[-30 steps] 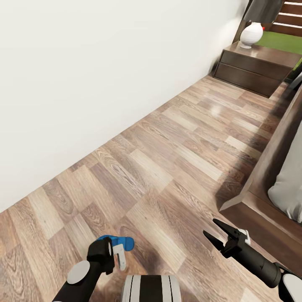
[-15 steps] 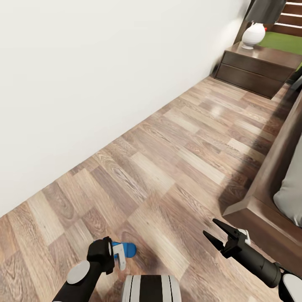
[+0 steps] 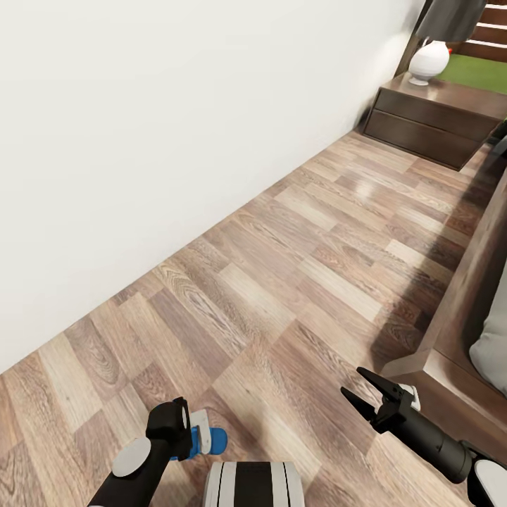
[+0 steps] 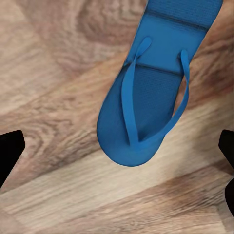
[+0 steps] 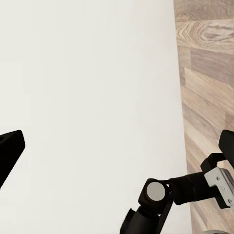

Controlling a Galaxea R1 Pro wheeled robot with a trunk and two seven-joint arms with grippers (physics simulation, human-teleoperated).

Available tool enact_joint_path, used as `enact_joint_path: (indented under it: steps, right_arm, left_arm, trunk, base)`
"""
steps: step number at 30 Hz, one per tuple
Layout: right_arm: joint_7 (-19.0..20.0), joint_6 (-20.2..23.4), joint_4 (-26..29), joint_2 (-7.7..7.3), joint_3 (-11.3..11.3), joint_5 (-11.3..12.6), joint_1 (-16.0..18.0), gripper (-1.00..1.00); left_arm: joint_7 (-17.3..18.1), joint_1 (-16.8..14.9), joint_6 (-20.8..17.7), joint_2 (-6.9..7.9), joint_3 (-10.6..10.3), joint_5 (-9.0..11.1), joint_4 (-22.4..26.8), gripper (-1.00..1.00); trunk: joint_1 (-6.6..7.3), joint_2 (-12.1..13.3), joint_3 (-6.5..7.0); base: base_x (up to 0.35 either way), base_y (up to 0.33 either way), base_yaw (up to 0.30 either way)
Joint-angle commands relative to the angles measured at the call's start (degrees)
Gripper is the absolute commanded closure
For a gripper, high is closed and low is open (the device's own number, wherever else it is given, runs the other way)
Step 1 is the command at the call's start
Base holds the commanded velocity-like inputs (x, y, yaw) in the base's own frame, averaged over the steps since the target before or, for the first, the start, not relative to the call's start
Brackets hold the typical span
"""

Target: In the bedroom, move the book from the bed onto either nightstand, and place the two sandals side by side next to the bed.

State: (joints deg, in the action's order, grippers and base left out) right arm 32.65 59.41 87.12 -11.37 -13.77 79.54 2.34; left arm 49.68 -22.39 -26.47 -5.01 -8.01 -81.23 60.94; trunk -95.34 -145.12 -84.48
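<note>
One bright blue sandal (image 3: 215, 441) lies flat on the wood floor just ahead of my base. My left gripper (image 3: 184, 435) hangs right above it, pointing down. In the left wrist view the sandal (image 4: 146, 92) fills the middle and the left gripper (image 4: 118, 157) is open, its black fingertips (image 4: 9, 152) wide apart over the toe end and holding nothing. My right gripper (image 3: 351, 381) is open and empty in the air near the bed's corner. The bed (image 3: 458, 310) shows its dark wood base and a bit of grey mattress (image 3: 492, 348). The book is out of view.
A white wall (image 3: 141, 141) runs along the left. A dark brown two-drawer stand (image 3: 429, 123) with a white lamp (image 3: 429, 60) stands at the far end beside the bed's head; I cannot tell if it is the nightstand. Open floor (image 3: 296, 253) lies between wall and bed.
The whole view has shifted, so the camera moved. In the picture the sandal has slid down from ahead of the left gripper to beneath it. Both arms keep their pose.
</note>
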Motion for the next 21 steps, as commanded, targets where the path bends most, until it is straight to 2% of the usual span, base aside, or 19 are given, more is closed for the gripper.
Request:
enact_joint_path:
  steps: [1,9,21]
  right_arm:
    - [0.40,0.21,-0.02,-0.01,-0.05,-0.35,0.03,-1.00]
    - [0.40,0.24,-0.02,0.00,-0.05,-0.35,0.03,-1.00]
    - [0.40,0.24,-0.01,0.01,-0.07,-0.35,0.02,-1.00]
  left_arm:
    - [0.33,-0.02,-0.34,0.00,-0.08,-0.25,0.06,-1.00]
    - [0.34,-0.02,-0.34,0.00,-0.13,-0.25,0.06,-1.00]
    - [0.33,-0.02,-0.34,-0.02,-0.16,-0.25,0.06,-1.00]
  trunk:
    - [0.01,-0.01,-0.04]
    - [0.01,-0.01,-0.04]
    - [-0.30,-0.17,-2.69]
  base:
    - [0.007,0.000,0.000]
    - [0.002,0.000,0.000]
    - [0.000,0.000,0.000]
